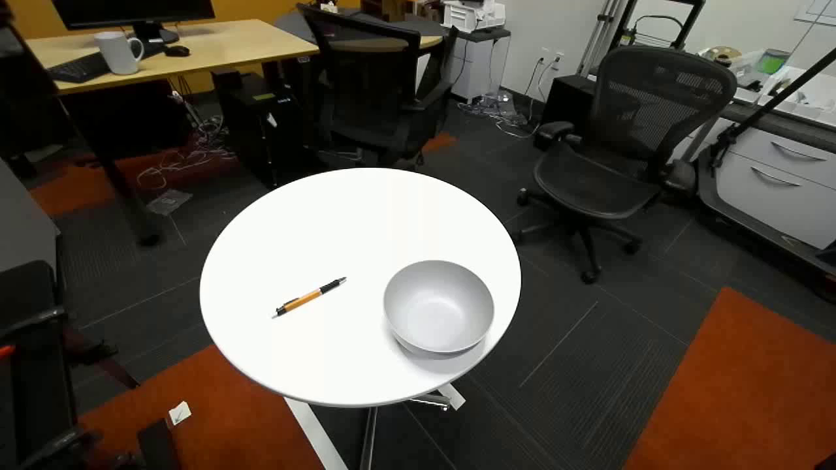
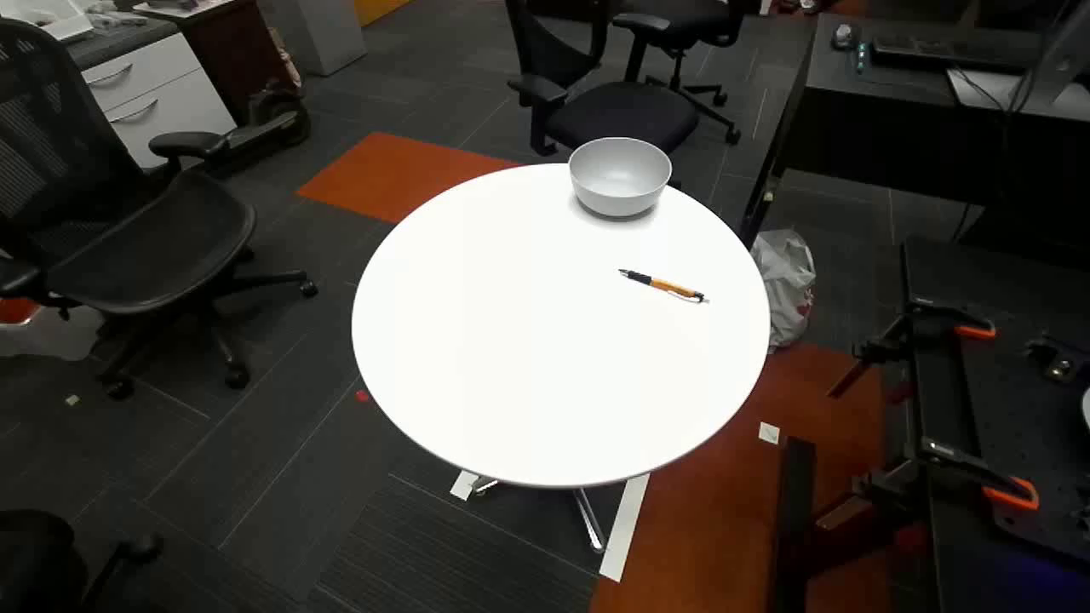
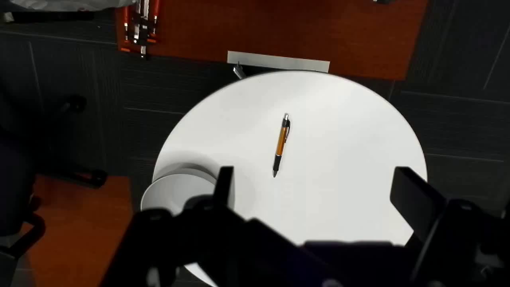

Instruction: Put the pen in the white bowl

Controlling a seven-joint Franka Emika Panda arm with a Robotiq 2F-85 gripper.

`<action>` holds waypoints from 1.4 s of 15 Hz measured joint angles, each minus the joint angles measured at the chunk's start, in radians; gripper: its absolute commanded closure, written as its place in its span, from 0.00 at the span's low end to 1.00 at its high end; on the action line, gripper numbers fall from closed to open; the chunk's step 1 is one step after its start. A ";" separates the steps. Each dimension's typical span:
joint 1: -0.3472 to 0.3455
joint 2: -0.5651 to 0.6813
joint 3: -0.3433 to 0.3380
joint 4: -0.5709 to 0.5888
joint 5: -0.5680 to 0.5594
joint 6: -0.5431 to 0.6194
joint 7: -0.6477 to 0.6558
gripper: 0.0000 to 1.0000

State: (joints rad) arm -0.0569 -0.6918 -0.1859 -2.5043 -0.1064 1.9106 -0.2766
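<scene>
The orange and black pen [image 1: 308, 299] lies flat on the round white tabletop [image 1: 353, 222]. It also shows in an exterior view [image 2: 668, 285] and in the wrist view [image 3: 281, 144]. The white bowl [image 1: 439, 310] looks light grey and stands upright near the table's edge, apart from the pen. It shows in an exterior view [image 2: 620, 177] too. In the wrist view the bowl [image 3: 175, 191] is partly hidden behind the left finger. My gripper [image 3: 312, 187] is open and empty above the table, with the pen ahead of its fingers. Only one exterior view shows the gripper.
Black office chairs [image 1: 607, 170] stand around the table on the dark carpet. A desk [image 1: 215, 52] with a mug [image 1: 119, 52] is in the background. A dark bench with orange-tipped clamps [image 2: 1009, 492] is beside the table. A plastic bag [image 2: 783, 285] lies near the table's edge.
</scene>
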 measured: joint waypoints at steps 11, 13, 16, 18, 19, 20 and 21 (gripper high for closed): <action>0.001 0.014 0.000 -0.001 0.004 0.022 0.003 0.00; 0.002 0.054 0.000 -0.010 0.010 0.078 0.006 0.00; 0.002 0.161 0.000 -0.032 0.033 0.188 0.017 0.00; 0.005 0.247 0.000 -0.046 0.068 0.268 0.028 0.00; 0.005 0.291 0.002 -0.054 0.081 0.311 0.038 0.00; 0.005 0.335 0.007 -0.060 0.087 0.353 0.056 0.00; 0.005 0.381 0.014 -0.066 0.088 0.398 0.080 0.00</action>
State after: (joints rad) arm -0.0522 -0.3113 -0.1717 -2.5707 -0.0179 2.3085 -0.1968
